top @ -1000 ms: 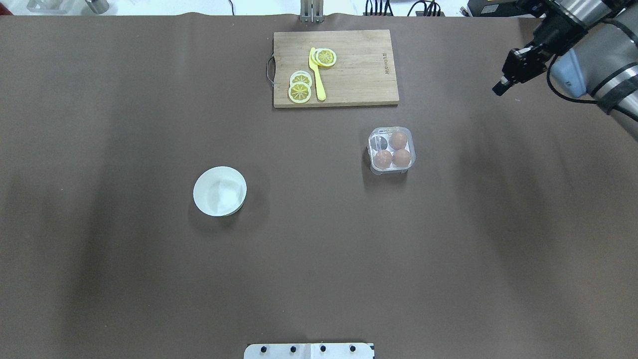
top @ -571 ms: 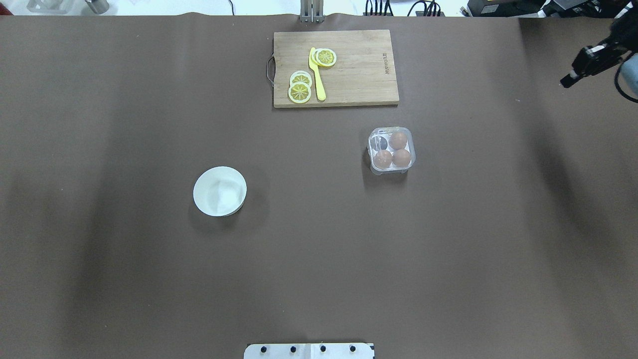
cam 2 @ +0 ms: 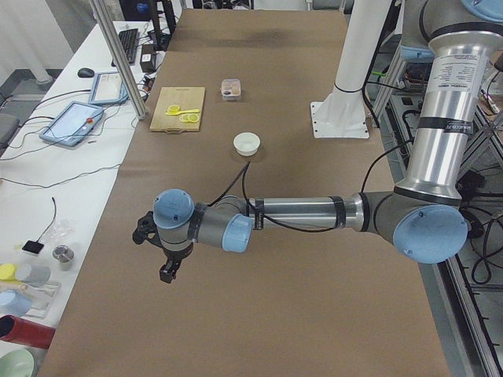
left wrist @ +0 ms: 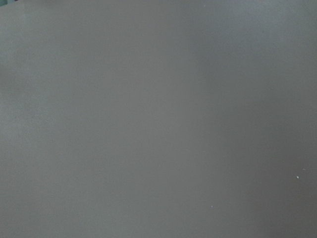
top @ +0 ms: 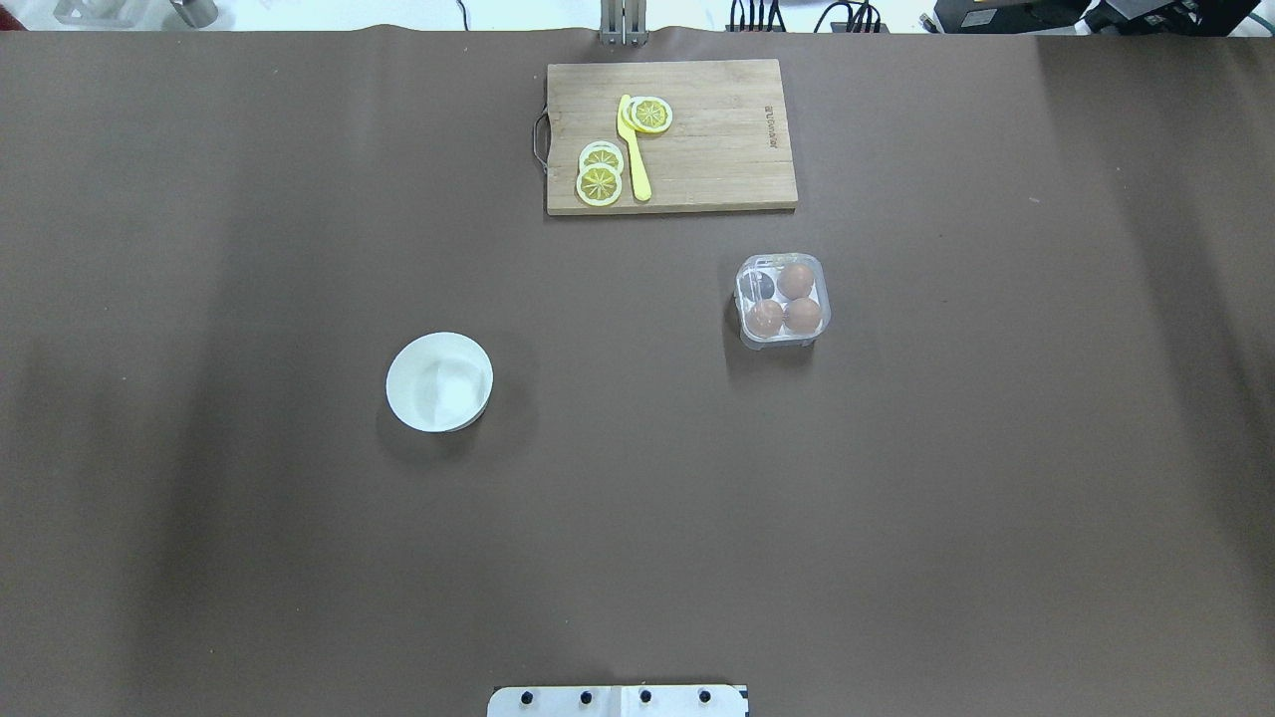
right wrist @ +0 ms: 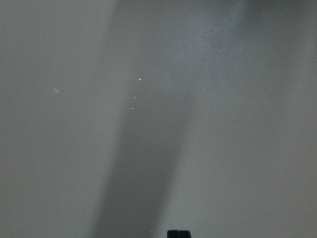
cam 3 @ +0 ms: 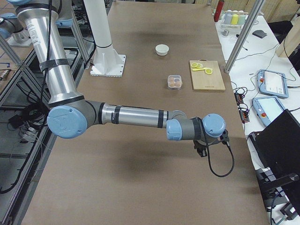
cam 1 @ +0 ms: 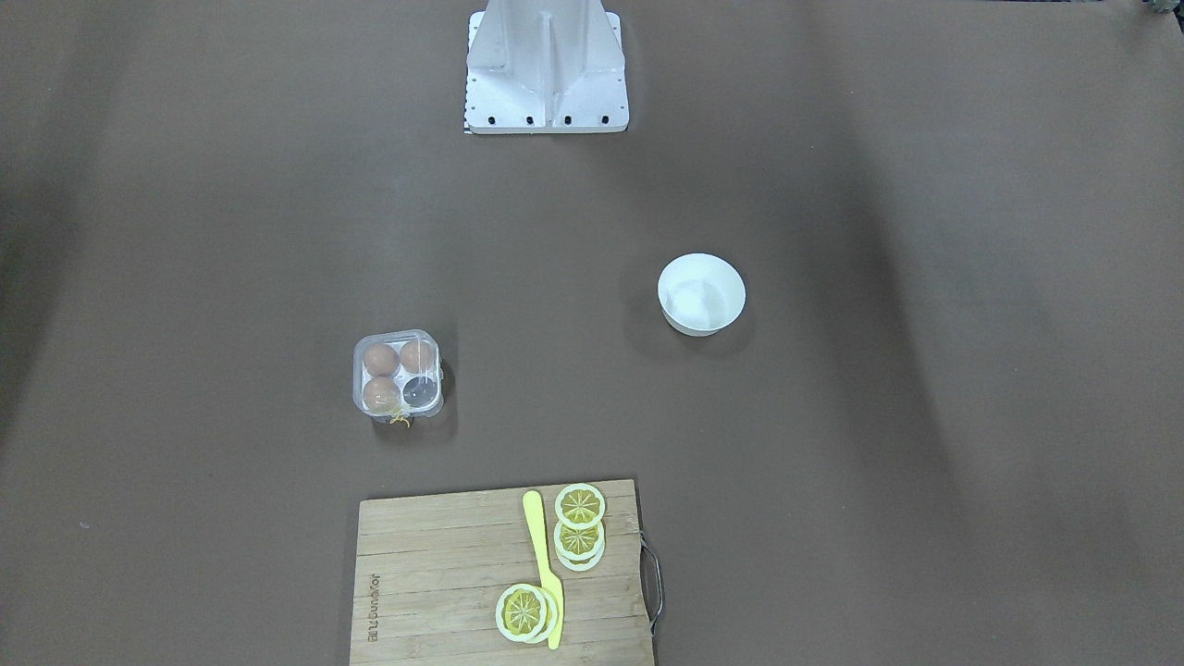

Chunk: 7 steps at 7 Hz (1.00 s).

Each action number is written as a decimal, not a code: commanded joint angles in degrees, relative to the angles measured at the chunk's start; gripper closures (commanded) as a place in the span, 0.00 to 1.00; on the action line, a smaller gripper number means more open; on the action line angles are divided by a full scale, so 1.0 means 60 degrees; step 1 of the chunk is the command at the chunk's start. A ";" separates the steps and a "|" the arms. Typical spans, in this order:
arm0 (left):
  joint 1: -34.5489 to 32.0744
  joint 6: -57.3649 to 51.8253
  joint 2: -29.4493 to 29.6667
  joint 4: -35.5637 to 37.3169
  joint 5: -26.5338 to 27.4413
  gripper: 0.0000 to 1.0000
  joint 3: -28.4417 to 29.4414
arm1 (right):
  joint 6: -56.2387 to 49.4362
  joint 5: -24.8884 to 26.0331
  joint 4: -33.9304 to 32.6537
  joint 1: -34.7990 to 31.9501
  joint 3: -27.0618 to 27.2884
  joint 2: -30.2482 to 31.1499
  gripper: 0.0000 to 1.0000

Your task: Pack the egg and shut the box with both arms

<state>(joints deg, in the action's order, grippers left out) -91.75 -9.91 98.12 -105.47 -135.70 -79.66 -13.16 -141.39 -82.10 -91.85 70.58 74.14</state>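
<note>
At the far left end of the table (top: 896,518), outside the overhead view: left arm (cam 2: 299,214) stretched level and low above the brown cover, left gripper (cam 2: 167,273) pointing down near the table's edge, well apart from every object. Caught only by the side camera, so cannot tell whether fingers spread or pressed together. Left wrist camera filled with plain brown cover.

Moving right in the overhead view: round white bowl (top: 439,383), upright, alone, left of centre.

Further right, toward the far edge: wooden cutting board (top: 717,139), metal handle on its left side. On it, yellow knife (top: 635,149), stacked lemon slices (top: 599,179) touching its left side, more slices (top: 651,114) touching its right side at the far end. Straight below, at the near edge, white base plate (top: 618,701).

Right of centre, near the board's near-right corner but apart from it: box (top: 783,342), upright on the cover. Egg (top: 794,281) in the far-right cup, egg (top: 765,318) in the near-left, egg (top: 803,315) in the near-right; far-left cup dark. Clear lid seemingly down over the cups, hard to confirm. Bit of yellow string (cam 1: 400,421) at the box's board-facing side.

Beyond the right end of the overhead view: right arm (cam 3: 136,116) stretched level, right gripper (cam 3: 201,152) hanging down near the table's edge, well apart from the box. Fingers pressed together. Right wrist camera showing bare cover, a shadow band and a small black tip (right wrist: 178,234) at the bottom edge.
</note>
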 commanded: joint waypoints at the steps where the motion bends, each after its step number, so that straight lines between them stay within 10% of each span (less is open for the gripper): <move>1: -0.0001 -0.0003 -0.0021 0.0000 0.0000 0.02 0.0020 | -0.0429 0.0812 -0.0014 -0.0540 -0.0001 0.0181 1.00; 5: -0.0001 -0.0003 -0.0006 0.0014 0.0000 0.02 0.0064 | -0.0400 0.2179 -0.0261 -0.0542 0.0043 0.0255 1.00; 7: -0.0001 -0.0003 -0.0006 0.0000 0.0000 0.03 0.0049 | -0.0197 0.2106 -0.0568 -0.0527 0.0058 0.0270 0.70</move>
<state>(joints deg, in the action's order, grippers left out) -91.76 -9.93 98.08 -105.41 -135.70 -79.29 -15.20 -128.55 -84.29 -95.05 70.86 75.75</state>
